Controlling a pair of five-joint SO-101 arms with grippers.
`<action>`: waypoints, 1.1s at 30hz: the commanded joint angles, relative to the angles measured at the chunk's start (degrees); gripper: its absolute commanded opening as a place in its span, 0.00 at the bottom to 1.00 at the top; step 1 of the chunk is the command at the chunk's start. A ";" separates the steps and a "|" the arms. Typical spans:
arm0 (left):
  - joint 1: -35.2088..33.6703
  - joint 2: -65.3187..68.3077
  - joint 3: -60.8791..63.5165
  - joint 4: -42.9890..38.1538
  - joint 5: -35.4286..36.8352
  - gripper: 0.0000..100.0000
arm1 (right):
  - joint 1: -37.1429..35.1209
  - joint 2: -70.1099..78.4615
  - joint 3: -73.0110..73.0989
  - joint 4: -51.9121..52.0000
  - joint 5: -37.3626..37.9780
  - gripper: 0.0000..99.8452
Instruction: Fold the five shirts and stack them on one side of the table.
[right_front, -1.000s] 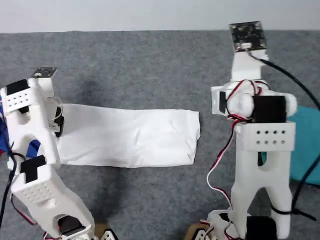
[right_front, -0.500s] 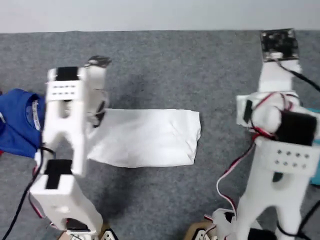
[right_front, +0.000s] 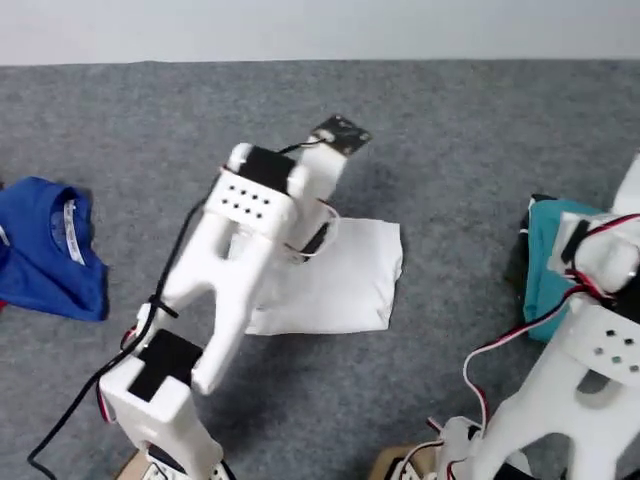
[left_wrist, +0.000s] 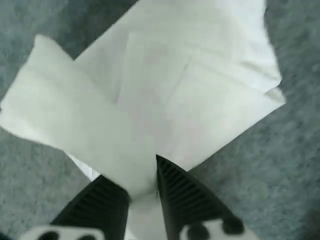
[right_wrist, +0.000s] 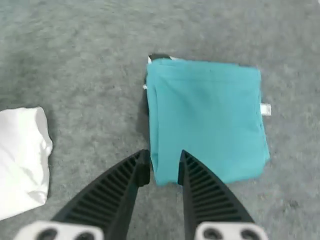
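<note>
Your left jaws are clenched on a fold of the white shirt (left_wrist: 165, 90): in the left wrist view the cloth runs up between the two ribbed fingers (left_wrist: 182, 192) and is pinched there, with the lifted end draped back across the part of the shirt that lies flat. From the high view, the left arm (right_front: 235, 260) leans in over the middle of the grey tabletop (right_front: 450, 130) and covers one end of the white shirt (right_front: 350, 285). The end you can see lies flat with a straight folded edge, near the centre of the tabletop. Your right jaws are released and hold nothing. In the right wrist view they stand a little apart above the edge of the teal shirt (right_wrist: 207, 120), and that edge shows in the gap between them. The teal shirt is folded into a neat rectangle with a small white tag (right_wrist: 265, 109) at one side. A dark strip of cloth (right_wrist: 159, 57) peeks out from under one corner. In the high view it lies at the right side of the tabletop (right_front: 548, 270), partly behind the right arm (right_front: 590, 370) and well apart from the white shirt. A blue shirt (right_front: 50, 255) lies unfolded and rumpled at the left edge of the tabletop, collar up, touched by neither arm.
</note>
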 joint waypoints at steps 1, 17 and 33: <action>3.16 -0.79 -2.07 -2.81 1.14 0.00 | 1.80 -1.63 -2.64 1.98 0.62 0.11; 9.32 19.87 -26.42 2.02 2.20 0.00 | 1.71 -2.07 0.18 2.51 0.62 0.11; 13.71 27.43 -33.01 5.10 1.76 0.09 | 1.63 -2.07 2.81 2.42 0.62 0.11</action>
